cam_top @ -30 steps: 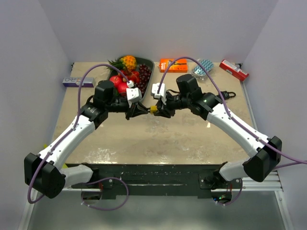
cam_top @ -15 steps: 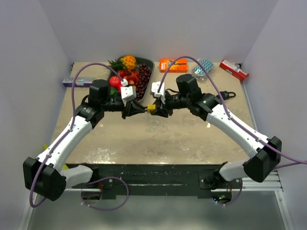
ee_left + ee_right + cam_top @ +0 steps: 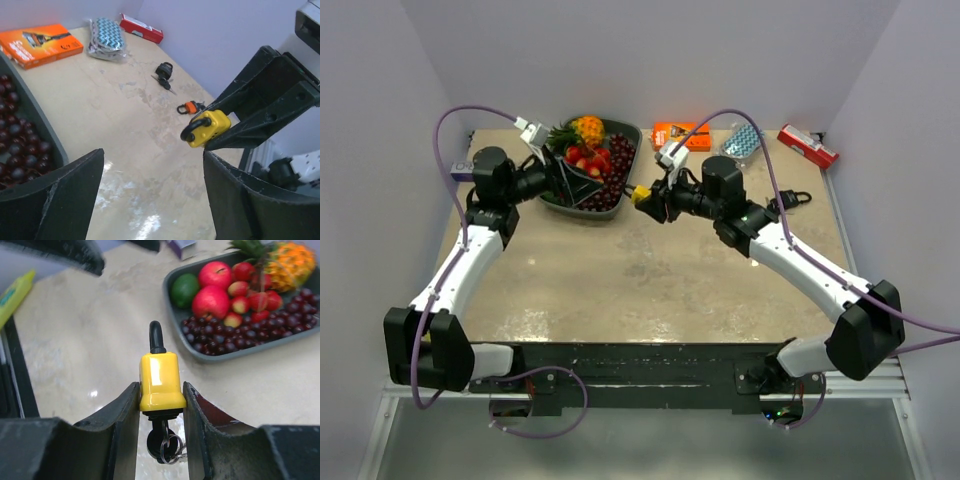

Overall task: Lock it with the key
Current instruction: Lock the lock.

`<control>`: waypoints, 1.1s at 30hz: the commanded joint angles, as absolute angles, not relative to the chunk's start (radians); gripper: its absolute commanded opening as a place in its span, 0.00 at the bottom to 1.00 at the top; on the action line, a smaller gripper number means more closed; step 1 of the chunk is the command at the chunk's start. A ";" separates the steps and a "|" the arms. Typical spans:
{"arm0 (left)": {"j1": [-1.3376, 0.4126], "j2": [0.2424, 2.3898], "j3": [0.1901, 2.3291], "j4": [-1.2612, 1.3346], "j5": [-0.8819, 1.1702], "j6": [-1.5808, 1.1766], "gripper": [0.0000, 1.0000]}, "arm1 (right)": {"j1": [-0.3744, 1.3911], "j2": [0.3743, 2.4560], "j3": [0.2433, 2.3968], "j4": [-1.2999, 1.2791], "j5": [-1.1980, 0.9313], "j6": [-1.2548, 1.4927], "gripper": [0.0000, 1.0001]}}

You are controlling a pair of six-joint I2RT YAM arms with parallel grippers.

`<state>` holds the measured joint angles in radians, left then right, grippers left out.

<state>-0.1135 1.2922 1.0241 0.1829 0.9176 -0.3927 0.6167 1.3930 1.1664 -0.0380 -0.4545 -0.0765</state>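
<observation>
In the right wrist view the yellow padlock point(image 3: 160, 380) stands upright between the jaws of my right gripper point(image 3: 160, 390), which is shut on its body. Its black shackle points up. The key point(image 3: 162, 440), black-headed with a ring, sticks out of the padlock's underside. From above, the padlock point(image 3: 641, 194) is held in the air just right of the fruit tray. My left gripper point(image 3: 578, 184) hangs over the tray, apart from the lock. The left wrist view shows it point(image 3: 152, 167) open and holding nothing, with the padlock point(image 3: 207, 127) ahead of it.
The grey fruit tray point(image 3: 633, 129) holds apples, grapes and a pineapple at the back left. Along the back are an orange box point(image 3: 680, 133), a patterned pouch point(image 3: 745, 140) and a red box point(image 3: 808, 146). A black padlock point(image 3: 164, 71) and an orange padlock point(image 3: 189, 106) lie to the right.
My left gripper has opened, left the padlock and drawn back left over the fruit tray. The right gripper has carried the padlock a little toward the back.
</observation>
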 commanded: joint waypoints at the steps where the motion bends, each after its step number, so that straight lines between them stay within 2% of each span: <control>1: -0.123 1.293 0.994 0.317 0.784 -0.785 0.86 | 0.624 1.368 1.184 0.290 -0.269 0.190 0.00; 5: -0.143 1.293 0.994 0.313 0.694 -0.914 0.91 | 0.681 1.397 1.180 0.353 -0.164 0.235 0.00; 18: -0.204 1.267 0.957 0.307 0.638 -1.043 0.92 | 0.799 1.485 1.244 0.403 0.026 0.250 0.00; 28: -0.227 1.310 0.982 0.267 0.620 -1.048 0.83 | 0.830 1.520 1.273 0.433 0.084 0.229 0.00; 33: -0.229 1.327 0.973 0.320 0.634 -1.098 0.72 | 0.842 1.531 1.276 0.448 0.089 0.221 0.00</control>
